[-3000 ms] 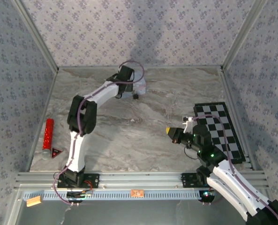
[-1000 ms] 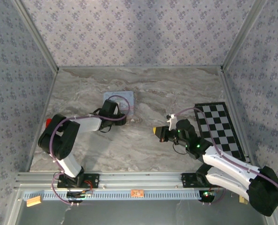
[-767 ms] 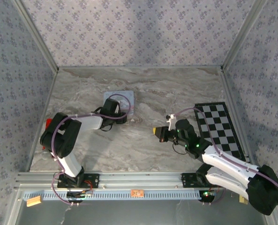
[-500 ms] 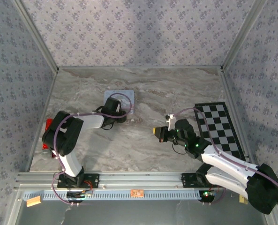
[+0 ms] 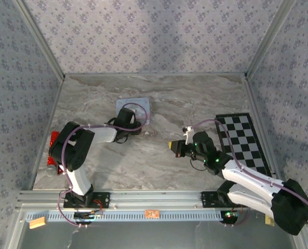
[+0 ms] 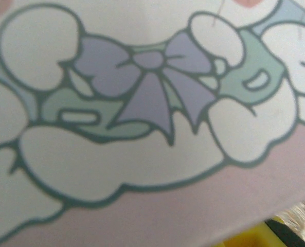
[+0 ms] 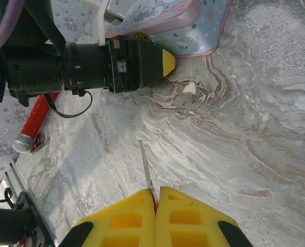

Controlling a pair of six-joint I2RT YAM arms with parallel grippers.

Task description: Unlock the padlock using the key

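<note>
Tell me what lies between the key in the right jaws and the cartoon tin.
Right wrist view: beyond the key, bare marble tabletop, then the left arm's yellow-tipped finger just before the tin.

From above, behind the arms, we overlook the desk (image 5: 205,98) and tin (image 5: 141,103). Our left wrist camera sits tight against the tin; the right, low, faces it past its gripper (image 7: 155,191).

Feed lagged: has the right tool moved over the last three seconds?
Yes: the right tool has shifted left, away from the checkerboard mat.
</note>
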